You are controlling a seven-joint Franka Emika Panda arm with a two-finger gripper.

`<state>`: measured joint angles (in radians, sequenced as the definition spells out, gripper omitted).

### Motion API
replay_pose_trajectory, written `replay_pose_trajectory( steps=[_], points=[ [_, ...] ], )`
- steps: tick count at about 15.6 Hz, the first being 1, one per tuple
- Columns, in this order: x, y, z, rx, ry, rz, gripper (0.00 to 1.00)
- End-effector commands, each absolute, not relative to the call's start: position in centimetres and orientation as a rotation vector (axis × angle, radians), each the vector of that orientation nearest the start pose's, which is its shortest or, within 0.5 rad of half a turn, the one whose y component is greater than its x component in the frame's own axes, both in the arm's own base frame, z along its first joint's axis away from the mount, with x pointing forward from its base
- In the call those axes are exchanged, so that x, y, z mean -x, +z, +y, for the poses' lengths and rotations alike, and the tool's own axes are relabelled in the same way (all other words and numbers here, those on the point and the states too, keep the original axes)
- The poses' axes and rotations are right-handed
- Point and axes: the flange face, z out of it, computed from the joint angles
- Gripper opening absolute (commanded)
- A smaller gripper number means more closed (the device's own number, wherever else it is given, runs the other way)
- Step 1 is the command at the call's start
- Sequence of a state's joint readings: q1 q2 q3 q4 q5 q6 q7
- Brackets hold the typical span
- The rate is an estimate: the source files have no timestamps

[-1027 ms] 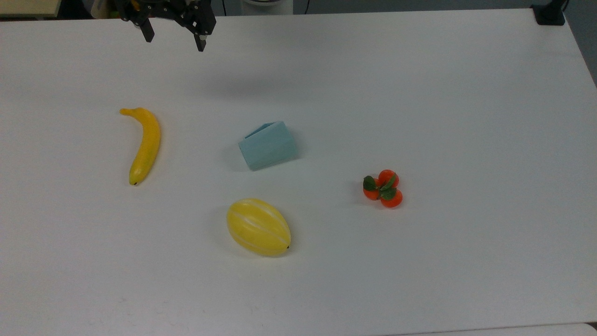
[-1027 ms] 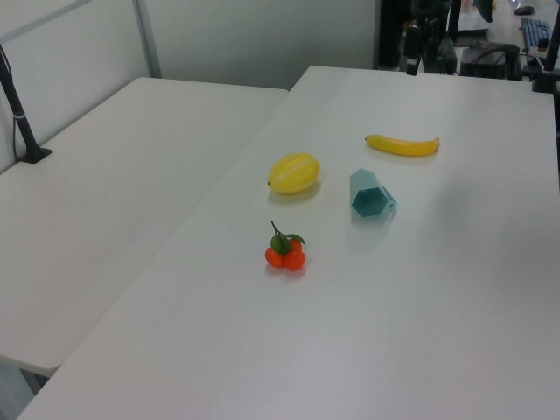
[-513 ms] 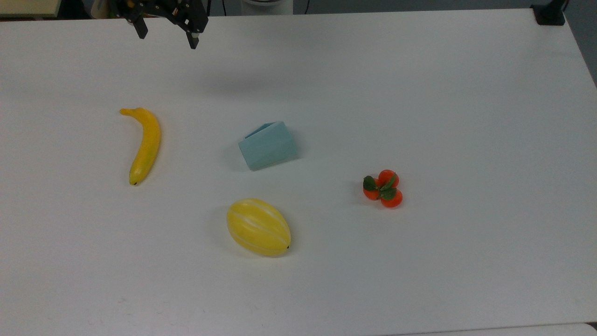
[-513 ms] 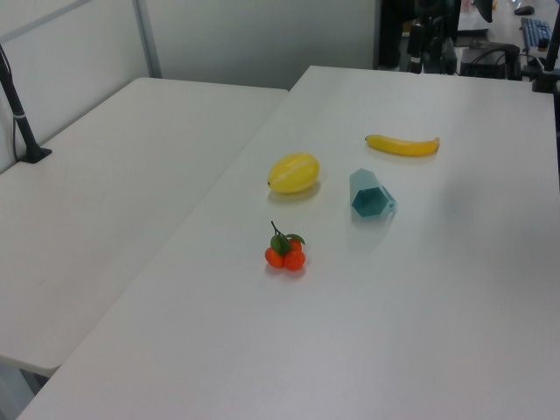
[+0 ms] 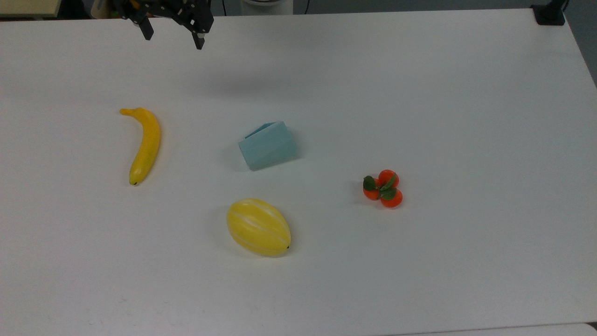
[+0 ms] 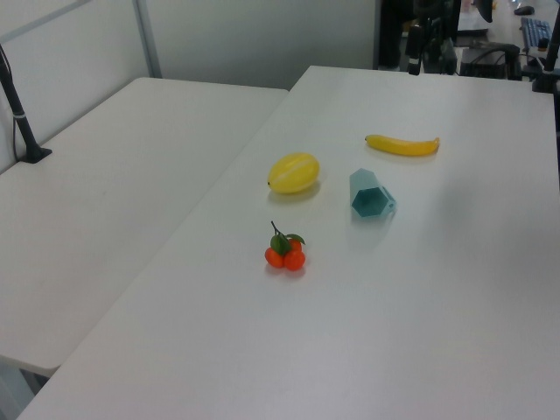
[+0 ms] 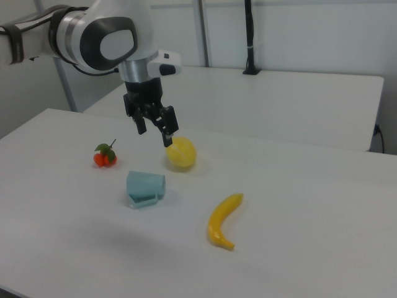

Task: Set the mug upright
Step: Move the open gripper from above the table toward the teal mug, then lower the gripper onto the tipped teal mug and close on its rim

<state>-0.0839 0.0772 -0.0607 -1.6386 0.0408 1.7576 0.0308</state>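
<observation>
Top view: we find the mug (image 5: 268,145) lying on its side at the middle of the table (image 5: 419,93), its long axis slanting from lower left to upper right of the frame. The gripper (image 5: 173,40) hangs at the upper left, well apart from the mug, fingers (image 5: 199,42) spread wide and holding nothing. We judge the coming move must carry them toward frame centre, down and to the right.

Gripper (image 5: 173,41) cut off above the fingers by the top view's upper edge; mug (image 5: 268,145) handle hidden.
</observation>
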Motion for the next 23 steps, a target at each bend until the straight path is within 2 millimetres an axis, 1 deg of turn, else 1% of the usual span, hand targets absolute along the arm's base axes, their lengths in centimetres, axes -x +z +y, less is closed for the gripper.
replay_pose_trajectory(
  steps=[1, 2, 3, 4, 5, 6, 8, 10, 11, 12, 14, 15, 16, 18, 21, 23],
  points=[
    [-58.0, 56.6, -4.1, 3.093, -0.032, 0.211, 1.00],
    [-58.1, 56.7, -2.7, 3.111, -0.040, 0.198, 1.00],
    [-58.2, 57.0, -2.2, 3.138, -0.056, 0.207, 1.00],
    [-58.3, 57.1, -0.4, 3.175, -0.071, 0.156, 1.00],
    [-58.3, 56.9, 2.4, 3.240, -0.089, 0.052, 1.00],
    [-58.4, 56.3, 4.0, 3.315, -0.088, -0.007, 1.00],
    [-58.7, 53.1, 6.6, 3.412, -0.037, -0.065, 1.00],
    [-59.4, 50.1, 10.9, 3.421, -0.012, -0.200, 1.00],
    [-59.8, 49.1, 12.1, 3.419, -0.026, -0.222, 1.00],
    [-59.8, 47.9, 14.0, 3.415, -0.031, -0.284, 1.00],
    [-60.0, 44.3, 16.5, 3.426, 0.046, -0.370, 1.00],
    [-60.0, 42.9, 17.5, 3.448, 0.065, -0.424, 0.99],
    [-60.0, 41.8, 18.3, 3.479, 0.070, -0.451, 0.96],
    [-59.7, 39.3, 19.6, 3.550, 0.068, -0.451, 0.94],
    [-59.0, 36.7, 20.2, 3.602, -0.025, -0.503, 0.93],
    [-59.2, 36.0, 20.3, 3.627, -0.112, -0.506, 0.90]
  ],
)
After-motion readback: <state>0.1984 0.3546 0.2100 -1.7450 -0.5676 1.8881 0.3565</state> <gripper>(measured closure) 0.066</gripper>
